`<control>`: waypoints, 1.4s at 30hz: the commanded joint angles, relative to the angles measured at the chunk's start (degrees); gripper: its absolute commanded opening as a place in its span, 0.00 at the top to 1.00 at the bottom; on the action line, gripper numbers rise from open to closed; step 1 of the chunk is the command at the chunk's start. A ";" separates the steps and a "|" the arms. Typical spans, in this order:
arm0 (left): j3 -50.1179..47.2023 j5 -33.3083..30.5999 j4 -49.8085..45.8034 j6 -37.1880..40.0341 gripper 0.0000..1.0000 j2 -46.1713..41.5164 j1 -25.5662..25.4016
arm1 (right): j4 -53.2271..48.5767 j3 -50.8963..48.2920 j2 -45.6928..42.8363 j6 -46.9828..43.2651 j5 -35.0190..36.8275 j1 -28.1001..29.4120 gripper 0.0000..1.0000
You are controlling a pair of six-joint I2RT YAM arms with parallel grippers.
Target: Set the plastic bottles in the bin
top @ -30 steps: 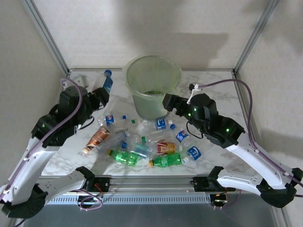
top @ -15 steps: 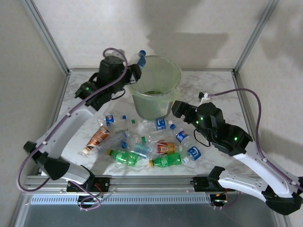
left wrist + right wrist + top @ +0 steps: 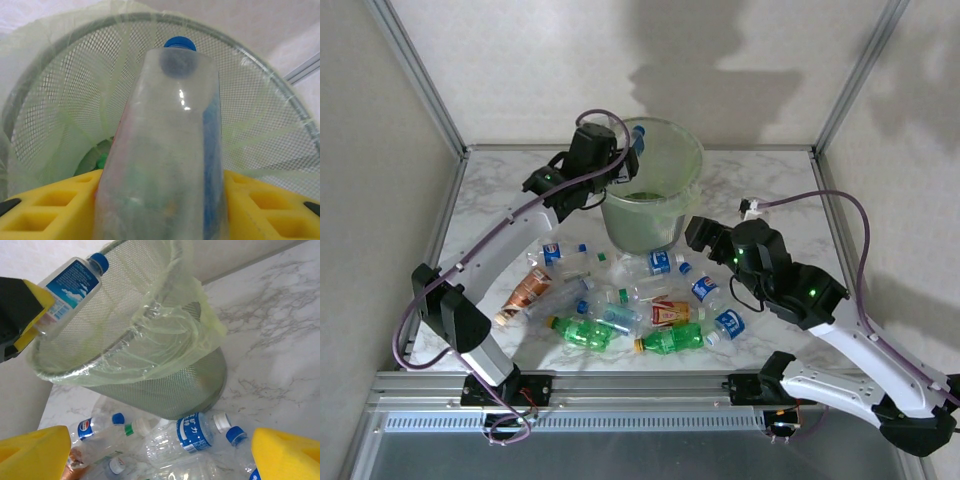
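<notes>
My left gripper (image 3: 619, 147) is shut on a clear plastic bottle (image 3: 632, 139) with a blue cap and blue label, held at the left rim of the pale-green mesh bin (image 3: 692, 152). In the left wrist view the bottle (image 3: 170, 150) sits between the yellow pads (image 3: 45, 205), cap pointing over the bin's opening (image 3: 60, 100). My right gripper (image 3: 696, 236) stands open, high beside the bin's right side, above the pile of bottles (image 3: 660, 263). In the right wrist view its pads (image 3: 30, 455) are wide apart over a blue-labelled bottle (image 3: 195, 432), with the bin (image 3: 165, 380) and the held bottle (image 3: 70, 282) beyond.
Several crushed bottles lie on the marble table in front of the bin, among them two green ones (image 3: 582, 332) (image 3: 670, 340) and a brown-orange one (image 3: 525, 292). Metal frame posts (image 3: 420, 75) stand at the back corners. Bare table (image 3: 770, 190) lies right of the bin.
My left arm has swung from the table's left side up to the bin's rim, carrying the bottle. My right gripper has drawn back a little from the bin.
</notes>
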 commanded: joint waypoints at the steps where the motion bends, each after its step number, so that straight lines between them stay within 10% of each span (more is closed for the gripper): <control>1: -1.32 -1.89 1.94 2.35 0.45 -0.71 -0.26 | -0.70 -0.47 0.00 0.87 0.35 -1.00 0.07; 30: 3.74 6.28 5.03 -1.52 0.24 -9.01 -0.26 | -28.24 1.27 3.77 17.94 8.64 -3.21 0.03; 42: -21.85 7.99 12.01 -5.39 0.22 -30.78 -0.19 | -27.60 -16.88 0.24 29.67 -1.90 -3.92 0.08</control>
